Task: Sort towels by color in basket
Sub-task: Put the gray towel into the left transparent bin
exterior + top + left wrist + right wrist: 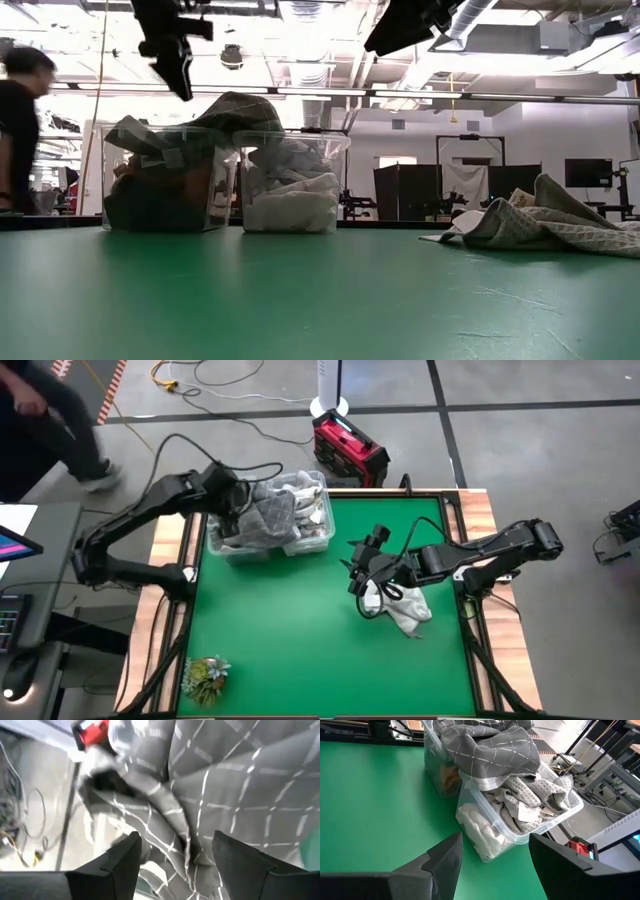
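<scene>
A green table [300,640] fills the overhead view, with a dark arm reaching in from each side. At its far left stand two clear plastic bins touching side by side: the dark-towel bin [165,190] and the light-towel bin [292,190]. A grey plaid towel [485,747] is draped over the top of the dark-towel bin, spilling across the shared rim. The left claw [176,865] hovers directly above that towel with its fingers spread and nothing between them, so it looks about to grab the towel. Near the table's right side lies one loose white and light-grey checked towel [405,608], crumpled in a heap. The right claw [362,575] hangs just beside it, on the bin side, released and empty. A small leafy plant [205,678] sits at the near left corner.

Judging from this, the next move is for the left claw to lower onto the plaid towel, pinch a fold and tuck it into the dark-towel bin.
</scene>
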Available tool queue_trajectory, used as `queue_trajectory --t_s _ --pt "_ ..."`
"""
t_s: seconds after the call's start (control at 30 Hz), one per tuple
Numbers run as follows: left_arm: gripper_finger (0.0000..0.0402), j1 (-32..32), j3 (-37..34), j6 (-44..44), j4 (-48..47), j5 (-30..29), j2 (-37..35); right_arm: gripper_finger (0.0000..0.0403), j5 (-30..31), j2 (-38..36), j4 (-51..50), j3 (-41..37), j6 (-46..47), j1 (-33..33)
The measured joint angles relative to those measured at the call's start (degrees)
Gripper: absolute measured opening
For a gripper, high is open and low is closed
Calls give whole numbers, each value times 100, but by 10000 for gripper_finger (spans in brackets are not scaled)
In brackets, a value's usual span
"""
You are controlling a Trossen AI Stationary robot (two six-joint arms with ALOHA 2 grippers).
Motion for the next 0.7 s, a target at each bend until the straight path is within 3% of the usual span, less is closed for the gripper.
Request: queue_trajectory --t_s 0.13,0.3,0.37,0.57,0.7 --pt "233 -156 99 -80 185 231 -194 260 1 0 1 0 5 0" --pt "233 -454 104 -560 567 1519 -44 260 -3 0 109 0 -28 -33" --pt "233 -699 104 -603 637 1778 141 260 -29 0 136 0 -28 -33" --pt "233 -1402 104 -219 731 1731 758 260 -73 0 125 0 -47 -20" --pt "233 -1645 101 -59 732 961 1170 260 -76 0 89 0 -74 -20"
